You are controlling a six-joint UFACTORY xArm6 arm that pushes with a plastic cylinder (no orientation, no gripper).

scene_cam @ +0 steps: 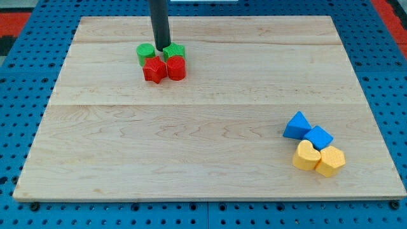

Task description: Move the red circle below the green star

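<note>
Tip (162, 47) wedged between green circle (145, 53) and green star (173, 52), above red star (154, 69) and red circle (176, 67).

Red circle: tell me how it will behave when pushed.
The red circle looks squat and flat-based, so it should slide, not tip or roll. It touches the red star and green star, so it may drag them. My tip sits between the green blocks.

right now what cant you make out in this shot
- My tip, camera view: its very end sits between the green blocks, so whether it touches either is unclear.
- Green star: its lower part is hidden behind the red circle.
- Rod's upper part: cut off by the view's top.
</note>
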